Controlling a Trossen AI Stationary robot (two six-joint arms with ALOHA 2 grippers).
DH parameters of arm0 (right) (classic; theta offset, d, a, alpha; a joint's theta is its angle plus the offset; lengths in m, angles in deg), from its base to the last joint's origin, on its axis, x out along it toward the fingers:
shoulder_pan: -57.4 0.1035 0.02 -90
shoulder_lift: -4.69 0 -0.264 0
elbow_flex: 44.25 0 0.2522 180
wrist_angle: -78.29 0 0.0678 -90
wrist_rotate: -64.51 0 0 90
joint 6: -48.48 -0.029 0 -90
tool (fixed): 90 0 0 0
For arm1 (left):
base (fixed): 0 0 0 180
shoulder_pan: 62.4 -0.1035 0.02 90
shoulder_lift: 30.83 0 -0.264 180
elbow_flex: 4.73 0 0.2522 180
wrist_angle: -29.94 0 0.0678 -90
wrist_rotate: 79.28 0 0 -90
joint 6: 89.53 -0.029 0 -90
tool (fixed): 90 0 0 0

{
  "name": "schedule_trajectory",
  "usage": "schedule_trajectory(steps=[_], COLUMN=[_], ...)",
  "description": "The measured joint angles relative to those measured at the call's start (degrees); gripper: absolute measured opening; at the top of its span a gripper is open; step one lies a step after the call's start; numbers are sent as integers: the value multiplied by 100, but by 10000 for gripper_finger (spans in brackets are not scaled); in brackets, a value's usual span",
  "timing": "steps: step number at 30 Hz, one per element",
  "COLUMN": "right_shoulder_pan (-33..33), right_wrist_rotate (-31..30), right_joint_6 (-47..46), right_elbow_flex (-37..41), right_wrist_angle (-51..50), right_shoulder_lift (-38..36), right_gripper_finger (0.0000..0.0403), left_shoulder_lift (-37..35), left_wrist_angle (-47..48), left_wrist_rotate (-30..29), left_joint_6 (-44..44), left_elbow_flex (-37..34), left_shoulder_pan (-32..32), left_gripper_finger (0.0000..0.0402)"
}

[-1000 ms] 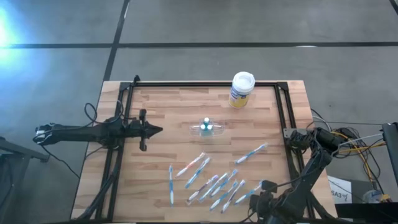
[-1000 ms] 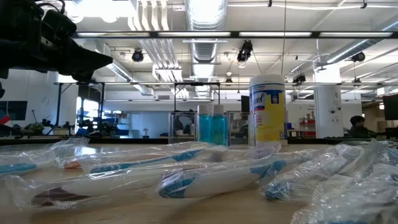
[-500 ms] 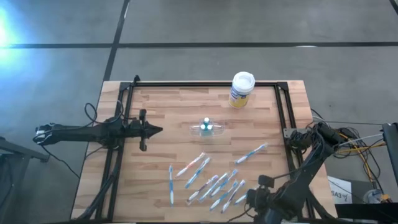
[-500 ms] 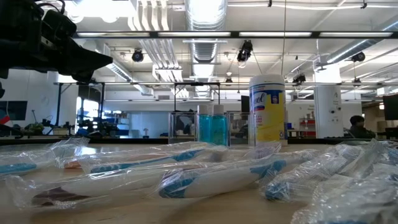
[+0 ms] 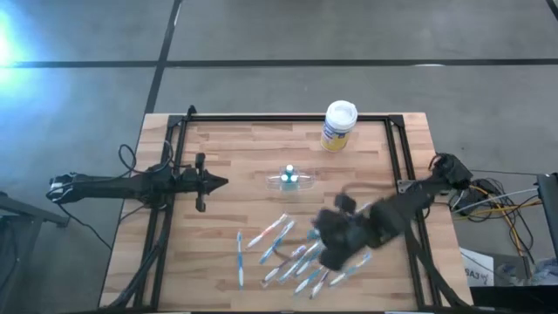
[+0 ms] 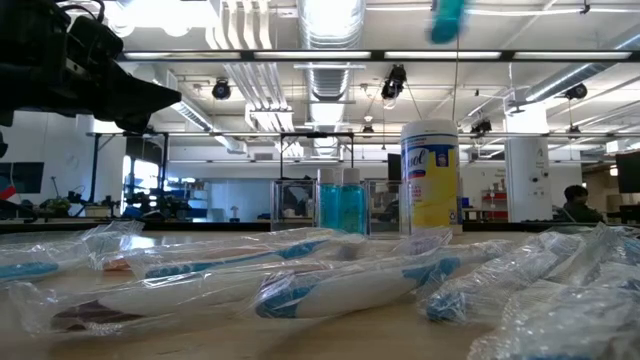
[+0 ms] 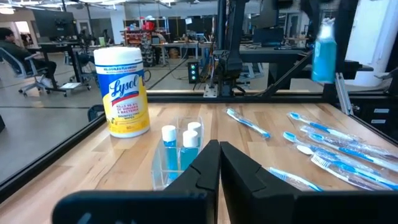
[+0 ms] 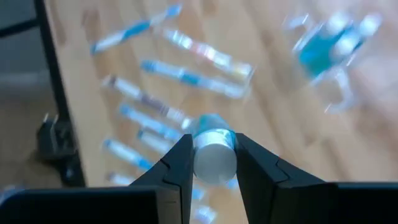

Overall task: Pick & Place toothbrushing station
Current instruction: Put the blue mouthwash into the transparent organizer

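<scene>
White-capped teal tube (image 8: 213, 151) pinched in right gripper (image 8: 212, 163) above the wrapped toothbrushes (image 5: 281, 235), clear holder (image 5: 289, 180) beyond, left gripper (image 5: 218, 182) pressed together, parked left.

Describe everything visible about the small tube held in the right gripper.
The tube is small, with a teal body and a white cap, plastic by its look. The right gripper is shut on it, one finger on each side, and it touches nothing else. It hangs in the air above the wrapped toothbrushes spread on the wooden table.
</scene>
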Motion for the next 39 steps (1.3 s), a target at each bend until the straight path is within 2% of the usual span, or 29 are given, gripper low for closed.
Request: schedule_trajectory(steps=[4, 9, 14, 18, 21, 29, 34, 39], right_shoulder_pan=[-824, -1865, -2777, -3331, -3607, -3957, -4082, -4138], right_wrist_rotate=[198, 468, 703, 1144, 1576, 1662, 1796, 1880], right_joint_6=[774, 1314, 1831, 2182, 2536, 3460, 3539, 3541], right_elbow_flex=[-462, -802, -879, -850, -921, -1809, -2533, -3350], right_wrist_angle=[-79, -192, -259, -247, -227, -280, -452, -1127], right_shoulder_lift=[27, 28, 81, 288, 558, 1437, 2157, 2801], right_gripper_finger=[84, 84, 84, 84, 84, 84, 86, 86], left_shoulder_lift=[-2, -2, 0, -1, 0, -1, -2, 0], left_wrist_angle=[0, 5, 66, 68, 69, 163, 232, 350], left_wrist_rotate=[0, 0, 0, -2, -2, -2, -2, -4], left_joint_6=[0, 25, -38, -42, -44, -53, -79, -79], left_elbow_flex=[0, 0, 0, 0, 0, 0, 0, 0], left_shoulder_pan=[-1, -1, -1, -1, -1, 1, -1, 0], left_gripper_finger=[9, 11, 21, 25, 24, 16, 14, 17])
